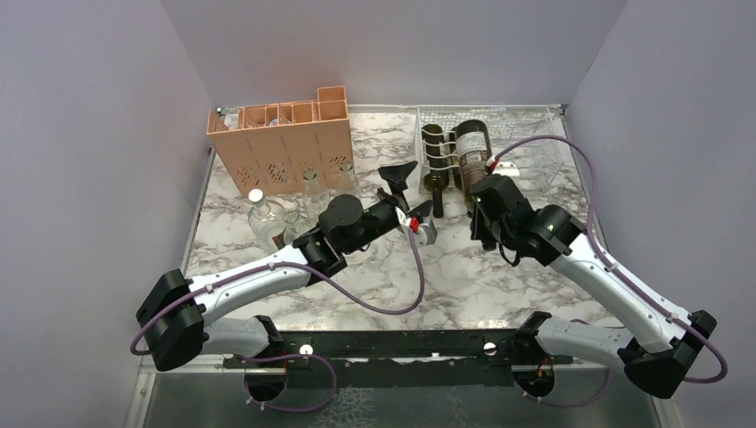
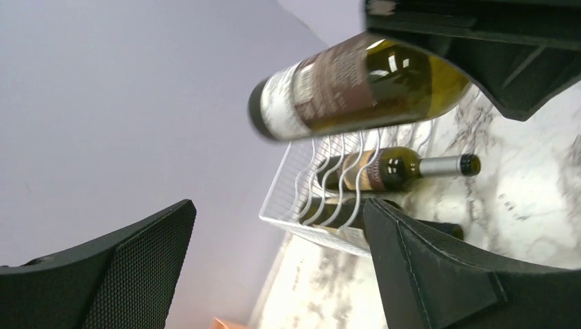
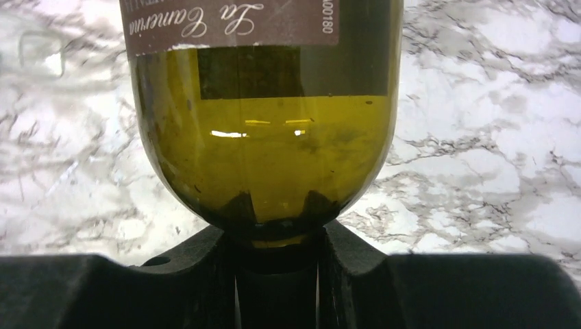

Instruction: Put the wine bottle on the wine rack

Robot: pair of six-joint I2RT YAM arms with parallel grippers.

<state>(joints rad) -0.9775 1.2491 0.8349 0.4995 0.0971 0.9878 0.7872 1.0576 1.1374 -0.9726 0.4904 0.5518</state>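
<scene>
In the top external view, the wine bottle (image 1: 472,147) is being gripped at its neck end by the right gripper (image 1: 486,194), whose jaws are being pressed closed around it. The bottle is being held over the near left part of the wine rack (image 1: 535,134), at the back right of the marble table (image 1: 464,276), with its base pointing toward the back wall. Another dark bottle (image 1: 434,160) is being cradled just to its left. The left gripper (image 1: 412,201) is being shown released near the rack's front left corner, with its jaws spread wide and nothing between them. A peach crate (image 1: 281,143) is being seen at the back left, with clear glass bottles (image 1: 263,214) in front of it.

In the left wrist view, the left gripper's black fingers (image 2: 137,274) are being shown far apart and empty. Beyond them the wine bottle (image 2: 356,86) is being held in the air, tilted and clear of the rack's white wires (image 2: 301,185). Two other bottles (image 2: 390,168) are being cradled in the wavy wire.

In the right wrist view, the bottle's neck is being clamped between the right gripper's fingers (image 3: 384,274). Its green shoulder (image 3: 264,151) and brown label are being shown filling the frame above the marble.
</scene>
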